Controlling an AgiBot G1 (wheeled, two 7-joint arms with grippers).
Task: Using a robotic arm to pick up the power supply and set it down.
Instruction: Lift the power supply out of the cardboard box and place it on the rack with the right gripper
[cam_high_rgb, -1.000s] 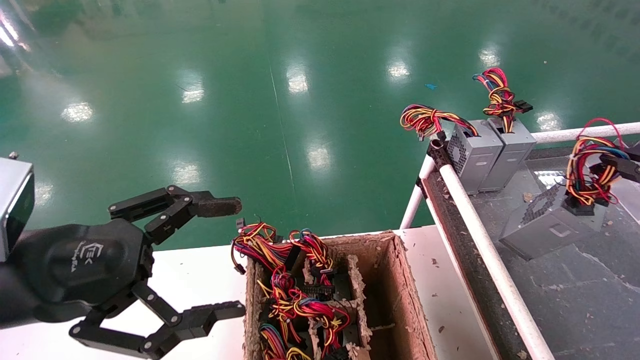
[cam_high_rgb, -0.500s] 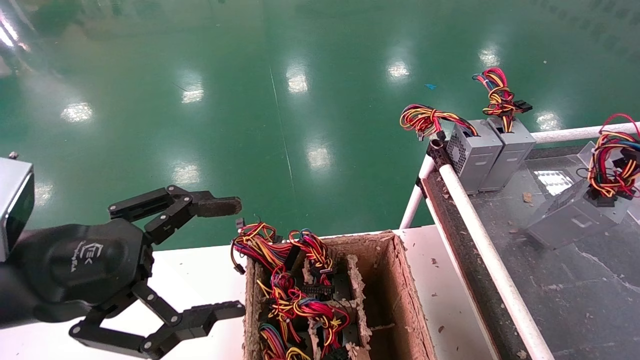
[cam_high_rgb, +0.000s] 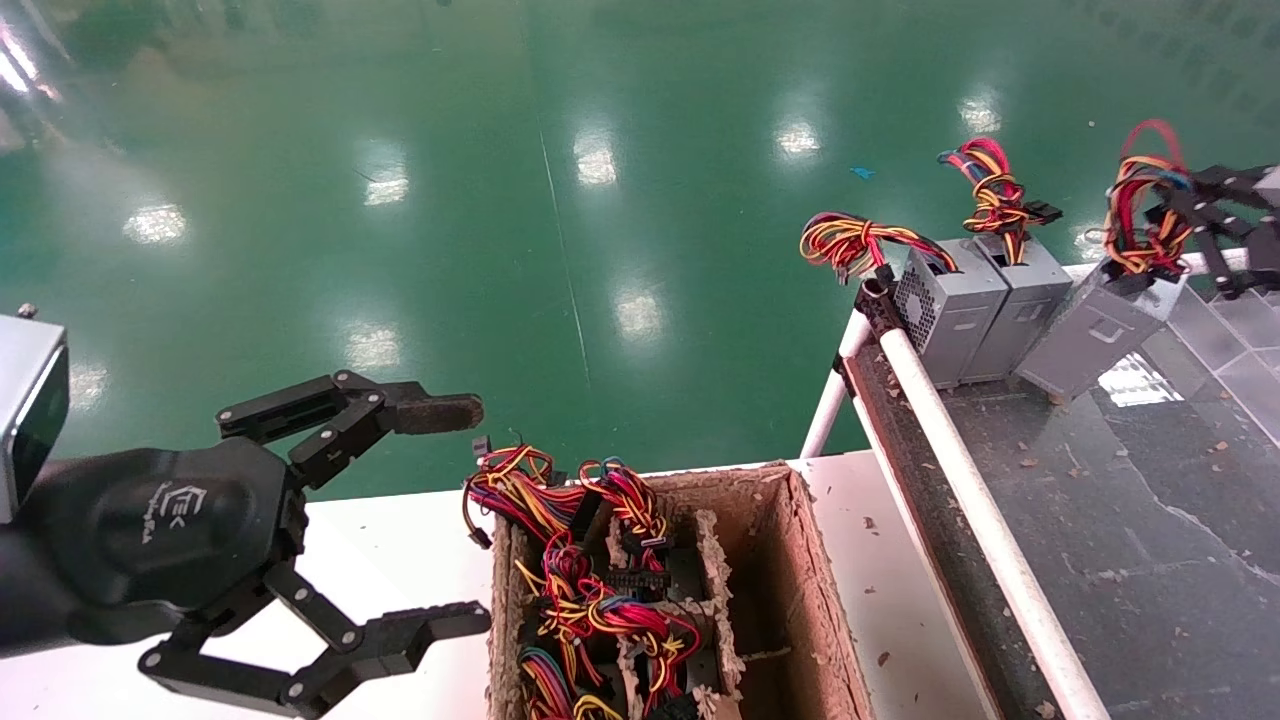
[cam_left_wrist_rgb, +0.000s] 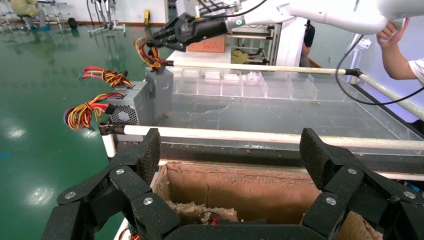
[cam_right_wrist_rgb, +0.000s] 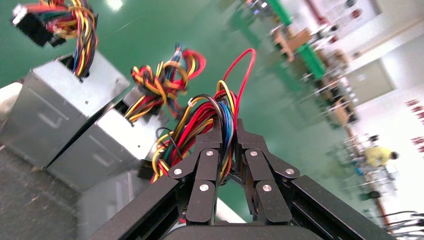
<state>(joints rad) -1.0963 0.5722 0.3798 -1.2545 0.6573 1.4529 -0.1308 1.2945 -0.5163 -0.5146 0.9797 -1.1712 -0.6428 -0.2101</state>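
The right gripper (cam_right_wrist_rgb: 227, 142) has its two black linked fingers (cam_right_wrist_rgb: 207, 165) pinched closed on the looped bundle of red, yellow, blue and black wires (cam_high_rgb: 1140, 215) of the power supply (cam_high_rgb: 1095, 330), a small grey sheet-metal box that hangs tilted from that bundle, its lower corner at the surface of the dark, scuffed conveyor (cam_high_rgb: 1120, 540) near the far edge, just beside two other grey power supplies (cam_high_rgb: 985, 305). Those two stand upright side by side against the white rail tube (cam_high_rgb: 960, 470) at the conveyor's far left corner, one with wires fanned sideways, one with a tight upright bundle; that makes three boxes on the conveyor. The left gripper (cam_high_rgb: 455, 520) hangs with its fingers spread wide and holding nothing, over the white table (cam_high_rgb: 400, 545), beside a frayed cardboard box (cam_high_rgb: 800, 590) with ragged dividers and tangled coloured wiring.
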